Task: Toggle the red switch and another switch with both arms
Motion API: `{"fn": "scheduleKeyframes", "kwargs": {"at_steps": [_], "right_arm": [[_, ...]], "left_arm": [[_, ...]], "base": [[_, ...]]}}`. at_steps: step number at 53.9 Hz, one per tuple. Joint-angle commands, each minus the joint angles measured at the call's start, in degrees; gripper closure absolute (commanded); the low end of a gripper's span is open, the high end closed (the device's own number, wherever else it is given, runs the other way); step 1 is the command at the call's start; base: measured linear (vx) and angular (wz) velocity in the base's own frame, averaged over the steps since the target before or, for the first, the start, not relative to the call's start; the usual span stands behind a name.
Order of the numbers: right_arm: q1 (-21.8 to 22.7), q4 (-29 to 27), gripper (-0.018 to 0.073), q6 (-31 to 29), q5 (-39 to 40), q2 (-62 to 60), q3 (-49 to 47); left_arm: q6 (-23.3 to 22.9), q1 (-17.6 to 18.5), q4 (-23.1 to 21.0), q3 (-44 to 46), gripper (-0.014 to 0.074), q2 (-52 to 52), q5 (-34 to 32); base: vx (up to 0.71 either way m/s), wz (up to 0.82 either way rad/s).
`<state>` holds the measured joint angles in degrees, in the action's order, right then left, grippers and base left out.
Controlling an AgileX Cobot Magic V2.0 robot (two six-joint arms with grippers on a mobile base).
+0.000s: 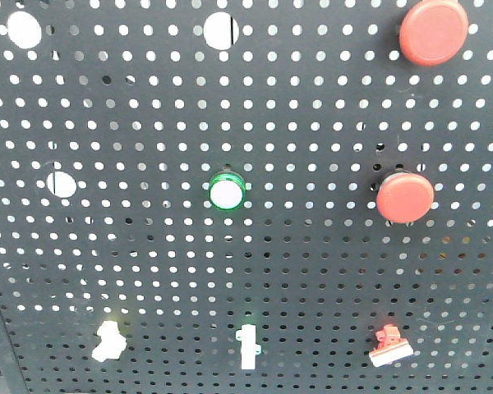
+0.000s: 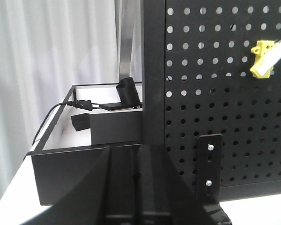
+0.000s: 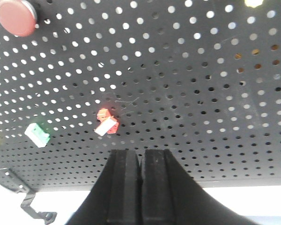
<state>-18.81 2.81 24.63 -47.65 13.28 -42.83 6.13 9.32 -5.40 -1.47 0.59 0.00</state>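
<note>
since both are tiny stiff snap levers, push the white tips w/ a fingertip, no grasp needed. red switch [image 3: 107,123] sits above the right gripper [image 3: 141,187], jaws closed, empty. yellow switch [image 2: 267,58] up-right of left gripper [image 2: 138,187], also closed.

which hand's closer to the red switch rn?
Right. The right hand sits just below the red switch on the pegboard, fingers together. The left hand is off at the board's edge, by the yellow switch; no red switch in its view.
</note>
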Motion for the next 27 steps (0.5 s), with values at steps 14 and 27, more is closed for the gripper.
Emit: {"fn": "scheduleKeyframes", "kwargs": {"at_steps": [14, 27], "right_arm": [[0.17, 0.55, 0.0566, 0.01, 4.84, 0.97, -1.72], [0.17, 0.55, 0.0566, 0.01, 4.84, 0.97, -1.72]], "left_arm": [[-0.34, -0.15, 0.15, -1.16, 0.0594, 1.14, -4.19], [-0.34, -0.15, 0.15, -1.16, 0.0594, 1.14, -4.19]], "base": [[0.00, 0.00], [0.00, 0.00]]}}
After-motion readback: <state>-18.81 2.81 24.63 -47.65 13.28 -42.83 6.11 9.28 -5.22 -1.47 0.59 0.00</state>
